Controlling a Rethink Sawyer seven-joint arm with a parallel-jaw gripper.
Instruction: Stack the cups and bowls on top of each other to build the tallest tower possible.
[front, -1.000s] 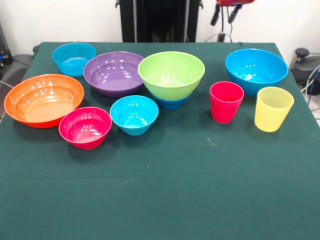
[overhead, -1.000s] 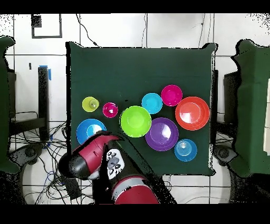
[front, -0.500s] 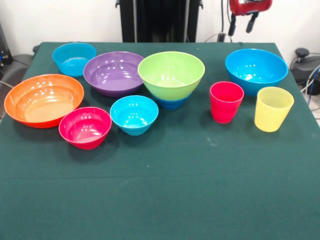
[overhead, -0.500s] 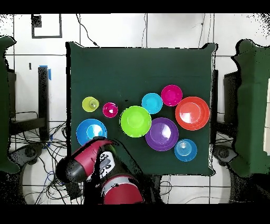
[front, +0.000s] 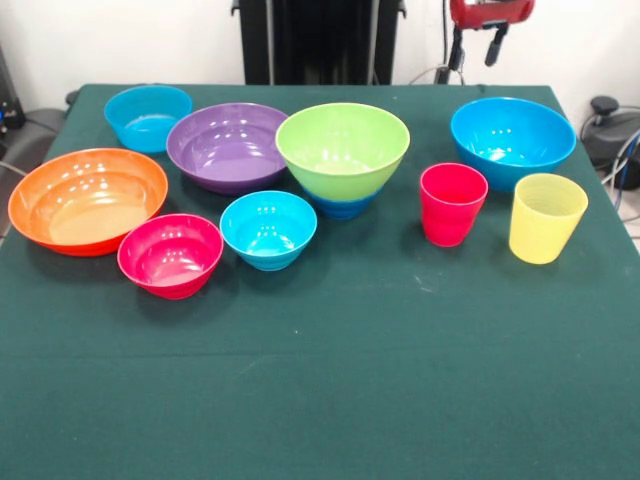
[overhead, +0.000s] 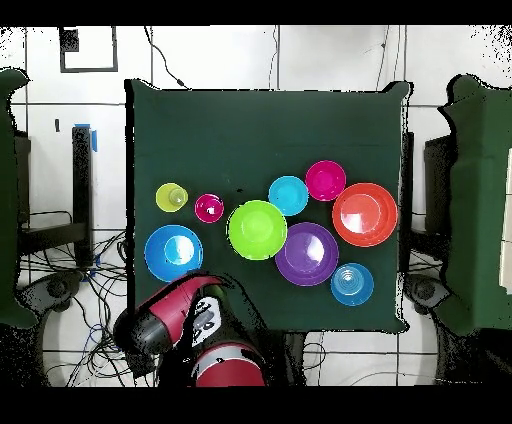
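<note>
Much bare cloth before bowls

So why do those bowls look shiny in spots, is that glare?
Yes: in the front view, white highlights sit inside the glossy purple plastic bowl and the wide orange plastic bowl; in the overhead view the large blue bowl shows a pale patch too.

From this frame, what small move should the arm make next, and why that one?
Probably lower the gripper toward the bright blue bowl just below it. It hangs empty at the table's far edge, jaws apart, closest to that bowl. The only stack so far is the lime green bowl sitting on a dark blue bowl; the red cup and yellow cup stand loose.
</note>
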